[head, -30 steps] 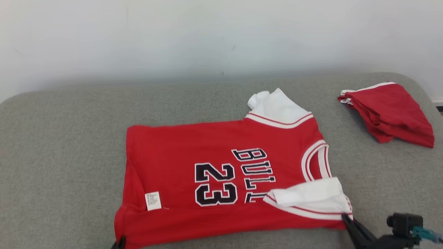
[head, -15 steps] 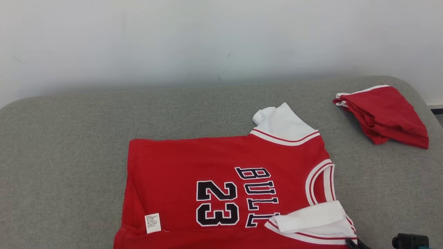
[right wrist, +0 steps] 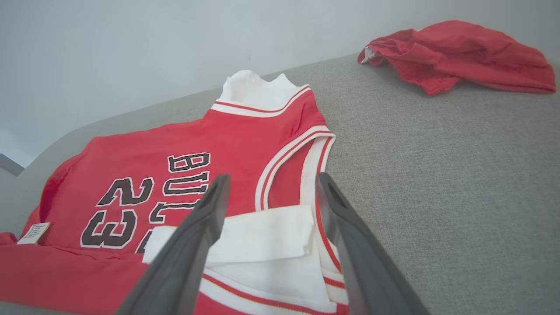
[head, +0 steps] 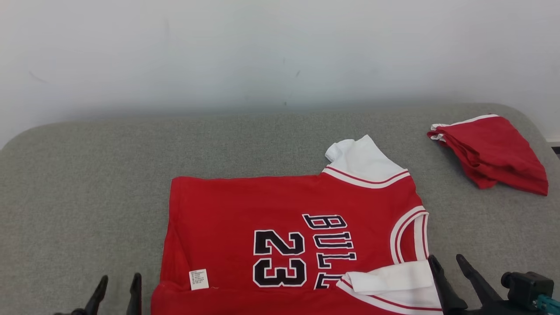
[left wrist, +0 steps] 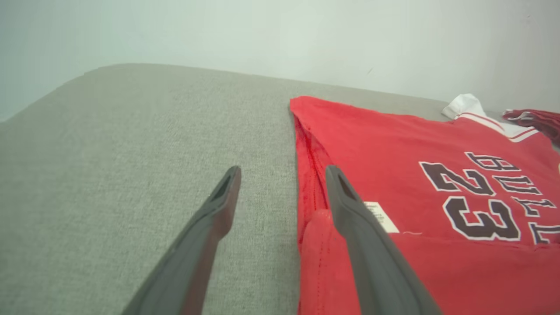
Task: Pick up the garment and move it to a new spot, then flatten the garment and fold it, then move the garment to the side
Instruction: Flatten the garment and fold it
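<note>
The garment is a red jersey with white sleeves and black "BULLS 23" lettering, lying sideways on the grey cushion, its near long edge folded over. My left gripper stands open at the jersey's near left corner, just off the hem. My right gripper stands open above the near white sleeve, holding nothing. The jersey lies free of both grippers.
A second red garment lies bunched at the cushion's far right corner. A pale wall runs behind the grey cushion. Bare cushion lies left of the jersey and between it and the red bundle.
Both grippers have opened and let go of the jersey's near edge, then risen into the head view. The head camera has tipped, so the whole scene sits lower in the picture.
</note>
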Motion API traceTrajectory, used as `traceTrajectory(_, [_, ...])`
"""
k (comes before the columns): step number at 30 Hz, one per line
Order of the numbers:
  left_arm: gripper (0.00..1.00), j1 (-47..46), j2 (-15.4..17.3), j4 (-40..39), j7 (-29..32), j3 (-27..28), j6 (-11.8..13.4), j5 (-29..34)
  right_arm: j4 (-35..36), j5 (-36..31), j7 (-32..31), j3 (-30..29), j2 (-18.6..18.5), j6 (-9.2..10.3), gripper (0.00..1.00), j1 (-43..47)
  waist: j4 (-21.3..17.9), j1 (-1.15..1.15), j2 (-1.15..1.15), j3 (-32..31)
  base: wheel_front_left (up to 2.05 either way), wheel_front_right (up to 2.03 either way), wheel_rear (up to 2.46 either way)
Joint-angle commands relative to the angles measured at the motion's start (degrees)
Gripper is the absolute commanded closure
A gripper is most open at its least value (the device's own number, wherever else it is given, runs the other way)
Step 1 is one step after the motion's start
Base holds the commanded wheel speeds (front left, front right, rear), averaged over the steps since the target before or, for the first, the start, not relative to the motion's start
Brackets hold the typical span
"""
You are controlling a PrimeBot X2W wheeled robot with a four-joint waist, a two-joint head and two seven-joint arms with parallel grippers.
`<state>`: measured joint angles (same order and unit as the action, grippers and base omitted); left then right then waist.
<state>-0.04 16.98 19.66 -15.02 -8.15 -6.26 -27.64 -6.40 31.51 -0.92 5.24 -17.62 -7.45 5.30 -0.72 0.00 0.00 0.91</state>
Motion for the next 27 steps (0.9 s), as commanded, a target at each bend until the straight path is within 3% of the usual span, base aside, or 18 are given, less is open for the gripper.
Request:
traceTrajectory(1, [0.00,1.1,-0.7,-1.7,-0.1,1.4,0.6,1.8,0.1,-0.6,1.3,0.0,0.7,-0.07,0.00,-0.7,0.2,0.00,0.00,-0.2,0.00,0.00,0.00])
traceTrajectory(8, [0.00,4.0,-6.2,-10.4,-0.1,9.3,1.3,11.4,-3.0,-1.6,9.3,1.1,5.1,-0.07,0.00,-2.3,0.1,0.00,0.00,-0.2,0.00,0.00,0.00])
traceTrajectory(16, [0.00,5.7,-11.9,-12.6,-0.1,14.0,1.9,17.9,-6.7,-7.3,15.7,0.6,8.1,-0.07,0.00,-3.2,0.2,0.00,0.00,-0.3,0.00,0.00,0.00])
traceTrajectory(27, [0.00,3.1,-13.8,-9.0,-0.1,15.4,0.8,19.8,-6.3,-11.3,16.2,-1.2,11.3,-0.07,0.00,-4.4,-0.3,0.00,0.00,1.3,0.00,0.00,0.00])
